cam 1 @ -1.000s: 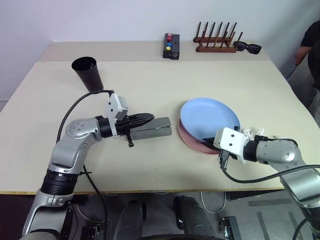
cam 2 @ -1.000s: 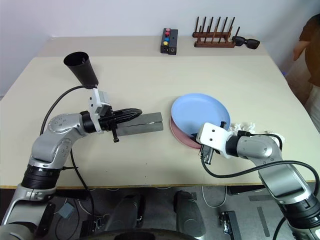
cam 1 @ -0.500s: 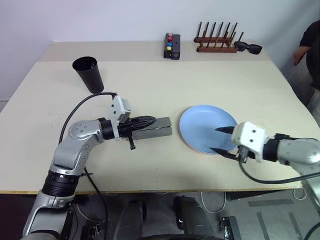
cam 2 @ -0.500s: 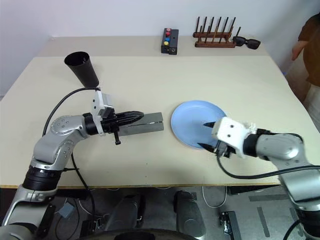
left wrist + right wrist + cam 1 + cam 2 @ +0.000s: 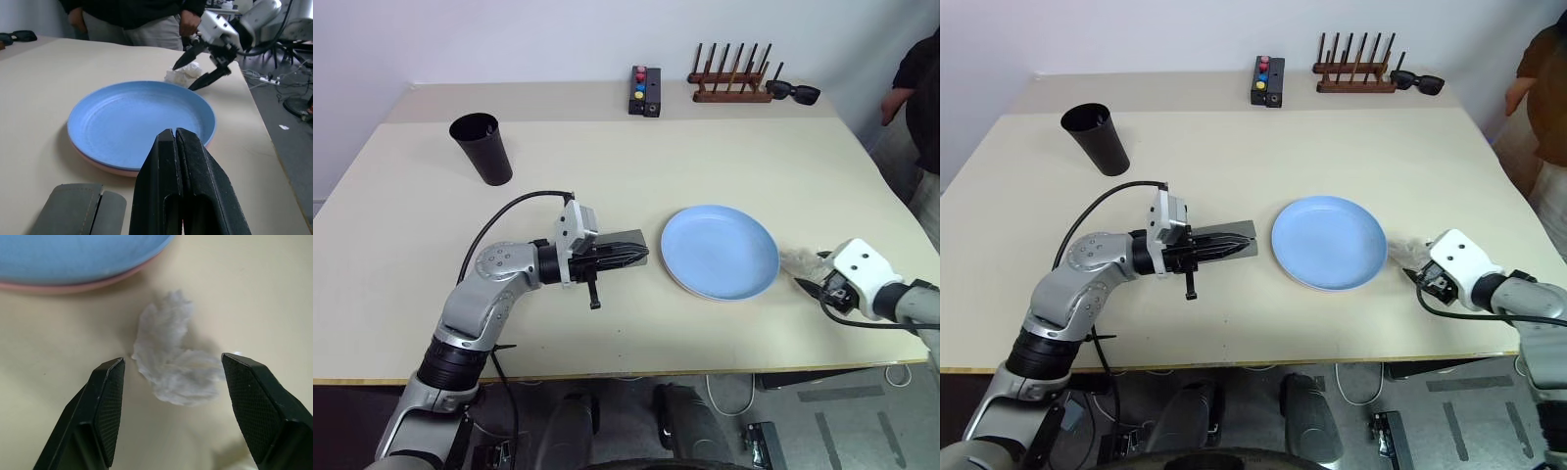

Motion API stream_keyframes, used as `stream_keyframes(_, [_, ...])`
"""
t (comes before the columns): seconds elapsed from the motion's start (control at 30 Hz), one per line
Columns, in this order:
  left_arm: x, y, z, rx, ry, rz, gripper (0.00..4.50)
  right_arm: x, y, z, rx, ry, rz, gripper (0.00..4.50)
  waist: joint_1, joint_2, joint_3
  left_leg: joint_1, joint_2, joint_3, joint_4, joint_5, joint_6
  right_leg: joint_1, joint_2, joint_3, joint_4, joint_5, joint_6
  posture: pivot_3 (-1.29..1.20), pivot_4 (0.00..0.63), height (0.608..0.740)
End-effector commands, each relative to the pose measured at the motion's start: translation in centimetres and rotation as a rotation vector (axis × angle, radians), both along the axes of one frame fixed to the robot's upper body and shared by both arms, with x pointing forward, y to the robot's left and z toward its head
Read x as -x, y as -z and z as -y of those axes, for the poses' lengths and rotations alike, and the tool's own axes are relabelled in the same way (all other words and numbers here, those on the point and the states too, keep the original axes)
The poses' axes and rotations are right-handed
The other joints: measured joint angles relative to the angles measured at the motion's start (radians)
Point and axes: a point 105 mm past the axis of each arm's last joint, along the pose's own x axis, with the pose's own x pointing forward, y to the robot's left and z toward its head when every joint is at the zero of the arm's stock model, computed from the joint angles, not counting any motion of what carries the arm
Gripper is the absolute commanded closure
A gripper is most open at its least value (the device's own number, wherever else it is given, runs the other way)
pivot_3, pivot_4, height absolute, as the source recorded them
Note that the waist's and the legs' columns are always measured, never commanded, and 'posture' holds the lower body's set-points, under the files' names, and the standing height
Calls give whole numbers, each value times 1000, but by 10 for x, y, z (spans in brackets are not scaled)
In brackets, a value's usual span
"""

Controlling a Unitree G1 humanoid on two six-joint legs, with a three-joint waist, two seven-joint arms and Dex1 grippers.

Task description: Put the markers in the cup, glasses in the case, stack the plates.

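Under the blue plate, a pink plate peeks.

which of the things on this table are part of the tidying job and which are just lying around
Job:
tall black plastic cup
grey felt glasses case
light blue round plate
salmon pink plate underneath
white crumpled wad
black sunglasses

Lying about:
wooden rack
black button box

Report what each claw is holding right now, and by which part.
Nothing is held. The left claw is shut and empty over the grey case; the right claw is open around a white wad.
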Motion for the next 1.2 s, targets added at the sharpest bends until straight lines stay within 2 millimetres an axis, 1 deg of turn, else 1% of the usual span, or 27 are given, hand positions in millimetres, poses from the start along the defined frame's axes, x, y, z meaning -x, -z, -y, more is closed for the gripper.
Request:
stream_keyframes(0.03, [3,-12,4,18,22,53,4500,-5,-3,2,15,27,25,2189,1,0,0,0,0,0,0,0,0,0,0,0,0,0,0,0,150,735])
stream_keyframes(0.07, [3,-11,4,20,20,53,4500,-6,-3,2,20,27,26,2575,1,0,0,0,0,0,0,0,0,0,0,0,-1,0,0,0,150,735])
stream_keyframes(0.13, [4,-10,5,25,17,49,4500,-7,-6,2,15,36,37,3674,3,0,0,0,0,0,0,0,0,0,0,0,-1,0,1,0,150,735])
stream_keyframes(0.2, [5,-9,7,28,14,46,4500,-7,-10,4,27,42,50,4436,5,0,0,0,0,0,0,0,0,0,0,0,-1,0,1,0,150,735])
stream_keyframes(0.27, [5,-8,7,29,12,44,4500,-6,-15,7,56,48,66,4436,4,0,0,0,0,0,0,0,0,0,0,0,-1,0,1,0,150,735])
stream_keyframes(0.3, [5,-8,8,32,8,44,4500,-7,-21,10,88,54,89,4436,4,0,0,0,0,0,0,0,0,0,0,0,-1,0,1,0,150,735])
stream_keyframes(0.33, [3,-8,8,38,-1,44,4500,-8,-32,12,107,55,126,4436,4,0,0,0,0,0,0,0,0,0,0,0,-1,0,1,0,150,735])
stream_keyframes(0.4, [-2,-8,6,43,-26,46,4500,-11,-53,8,112,42,208,4436,4,0,0,0,0,0,0,0,0,0,0,0,-1,0,1,0,150,735])
stream_keyframes(0.47, [-7,-7,2,39,-54,47,4500,-12,-70,-2,85,6,270,4436,0,0,0,0,0,0,0,0,0,0,0,0,-1,0,1,0,150,735])
stream_keyframes(0.5, [-8,-6,0,37,-64,46,4500,-11,-78,-16,46,-48,293,4436,-1,0,0,0,0,0,0,0,0,0,0,0,-1,0,1,0,150,735])
stream_keyframes(0.53, [-10,-6,-1,37,-70,46,4500,-9,-83,-26,20,-86,305,4436,-2,0,0,0,0,-1,0,0,0,0,1,0,-1,0,1,0,150,735])
stream_keyframes(0.6, [-10,-5,-3,33,-70,46,4500,-3,-86,-54,-71,-195,280,4436,-1,0,0,0,1,-1,0,0,0,0,1,0,-1,1,1,0,150,735])
stream_keyframes(0.67, [-9,-3,-2,27,-61,49,4500,7,-80,-83,-135,-315,225,4436,2,0,0,0,1,-2,0,0,0,0,1,0,-1,1,2,0,150,735])
stream_keyframes(0.7, [-9,-3,-2,26,-59,50,4500,10,-77,-90,-150,-341,205,4436,2,0,0,-1,0,-2,0,0,0,0,1,-1,-1,1,2,0,150,735])
stream_keyframes(0.8, [-8,-6,2,33,-56,55,4500,8,-61,-107,-163,-384,149,4436,6,0,0,-1,0,-2,0,0,0,1,0,-1,-1,1,2,0,150,735])
stream_keyframes(0.83, [-7,-7,4,35,-54,56,4500,7,-58,-112,-171,-392,131,4207,6,0,0,-1,0,-2,1,0,0,1,-1,-1,-2,1,1,0,150,735])
stream_keyframes(0.9, [-5,-8,6,38,-50,56,4500,6,-56,-114,-178,-394,117,3572,5,0,0,-1,0,-1,1,0,0,1,-1,-1,-2,1,1,0,150,735])
stream_keyframes(0.97, [-4,-8,6,37,-46,54,4500,5,-60,-112,-169,-384,136,2650,5,0,0,-1,0,-1,1,0,0,1,-1,-1,-2,1,1,0,150,735])
stream_keyframes(1.07, [-4,-8,7,31,-37,50,4500,6,-66,-101,-138,-352,166,1104,5,0,0,-1,0,-2,1,0,0,1,-1,-1,-2,1,2,0,150,735])
stream_keyframes(1.13, [-4,-8,8,29,-30,49,4500,8,-67,-91,-121,-318,167,1104,7,0,0,-1,0,-2,1,0,0,1,-1,-1,-2,1,1,0,150,735])
stream_keyframes(1.17, [-4,-8,10,30,-21,49,4500,7,-66,-72,-102,-243,169,1104,7,0,0,-1,0,-2,1,0,0,1,-1,-1,-2,1,1,0,150,735])
stream_keyframes(1.2, [-4,-8,11,30,-15,48,4500,7,-65,-59,-89,-191,171,1104,8,0,0,-1,0,-2,1,0,0,1,-1,-1,-2,1,1,0,150,735])
